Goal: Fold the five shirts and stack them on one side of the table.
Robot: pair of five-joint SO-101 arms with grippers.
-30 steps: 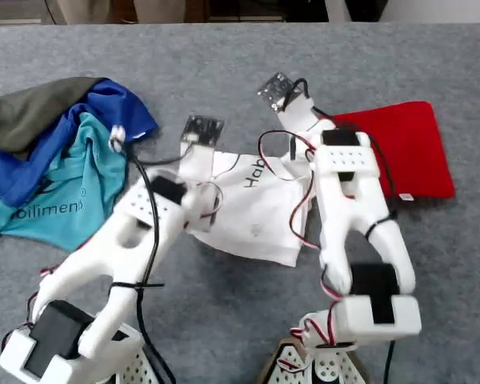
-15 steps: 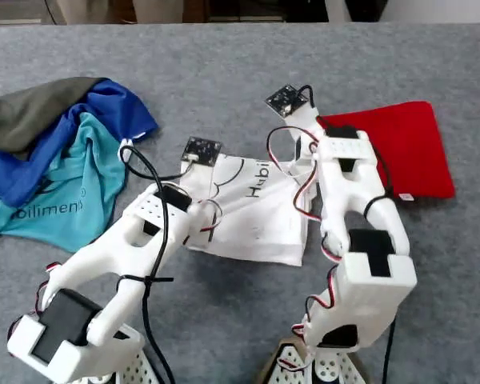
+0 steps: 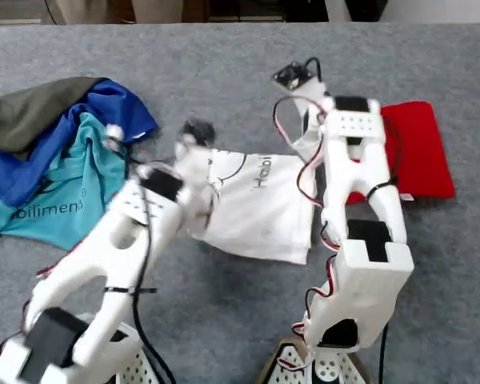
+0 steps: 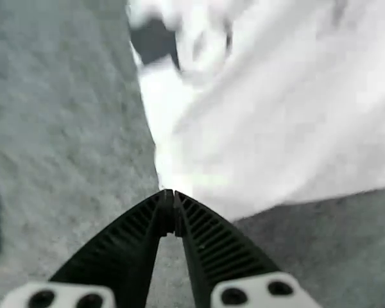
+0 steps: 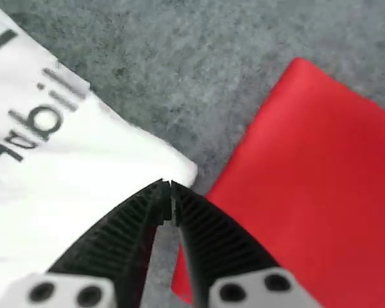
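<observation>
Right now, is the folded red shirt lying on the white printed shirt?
No; the folded red shirt lies beside the white printed shirt.

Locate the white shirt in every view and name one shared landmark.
High view: white shirt mid-table, between the arms.
Left wrist view: spreading beyond the left tool.
Right wrist view: by the right tool, beside the red shirt.
Shared landmark: the grey table.

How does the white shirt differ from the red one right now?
The white shirt carries dark lettering; the red shirt is plain. The white shirt lies mid-table with uneven edges; the red shirt is a neat rectangle off to the side. Both rest on the grey table.
</observation>
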